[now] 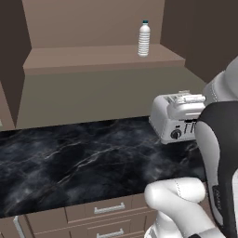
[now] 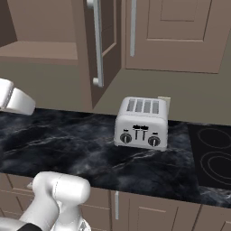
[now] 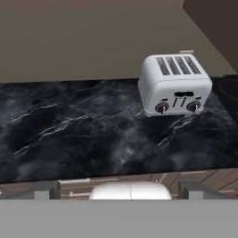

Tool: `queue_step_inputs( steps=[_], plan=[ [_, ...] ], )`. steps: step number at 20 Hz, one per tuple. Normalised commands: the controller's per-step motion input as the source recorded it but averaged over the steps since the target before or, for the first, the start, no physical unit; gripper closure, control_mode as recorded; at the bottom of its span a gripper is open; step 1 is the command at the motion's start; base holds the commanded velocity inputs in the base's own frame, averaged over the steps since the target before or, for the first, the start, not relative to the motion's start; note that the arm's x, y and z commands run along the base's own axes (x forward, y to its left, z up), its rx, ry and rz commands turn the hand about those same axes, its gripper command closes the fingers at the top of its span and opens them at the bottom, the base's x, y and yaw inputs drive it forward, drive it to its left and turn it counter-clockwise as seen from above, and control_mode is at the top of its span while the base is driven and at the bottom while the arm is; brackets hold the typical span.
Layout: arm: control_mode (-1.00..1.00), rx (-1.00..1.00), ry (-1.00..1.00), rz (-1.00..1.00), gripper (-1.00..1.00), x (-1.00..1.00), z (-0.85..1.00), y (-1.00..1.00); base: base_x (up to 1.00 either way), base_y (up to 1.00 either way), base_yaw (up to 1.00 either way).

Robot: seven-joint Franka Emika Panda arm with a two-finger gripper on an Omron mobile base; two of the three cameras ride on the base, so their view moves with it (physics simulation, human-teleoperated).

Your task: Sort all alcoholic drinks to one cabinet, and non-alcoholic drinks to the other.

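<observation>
A non-alcoholic drink, a small ribbed white plastic bottle (image 1: 144,39) with a dark blue cap, stands upright on the lower shelf (image 1: 93,58) of the open cabinet, toward its right end. No alcoholic drinks are in view. My gripper (image 3: 118,189) is open, its two dark fingertips (image 3: 45,189) far apart with nothing between them. It hangs back over the counter's front edge, facing the black marble counter (image 3: 83,135) and far from the bottle.
A silver four-slot toaster (image 2: 140,124) sits on the counter right of centre. The cabinet's open door (image 2: 101,45) juts out above the counter, beside a closed cabinet (image 2: 180,31). A stovetop (image 2: 212,155) lies at the far right, with drawers (image 1: 109,209) below the counter.
</observation>
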Motion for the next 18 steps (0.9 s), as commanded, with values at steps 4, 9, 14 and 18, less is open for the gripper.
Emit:
queue_step_inputs(
  steps=[4,9,14,18],
  plan=[
    [-1.0,0.0,0.2,0.0,-1.0,-0.67,0.02,0.0,0.0,0.0,0.0],
    [-1.0,0.0,0.25,0.0,-1.0,-0.17,0.0,0.0,0.0,0.0,0.0],
    [-1.0,0.0,0.14,0.0,-1.0,-0.04,-0.02,0.0,0.0,0.0,0.0],
    [1.0,0.0,0.0,0.0,-1.0,0.0,0.0,0.0,-0.92,0.0,0.0]
  ],
)
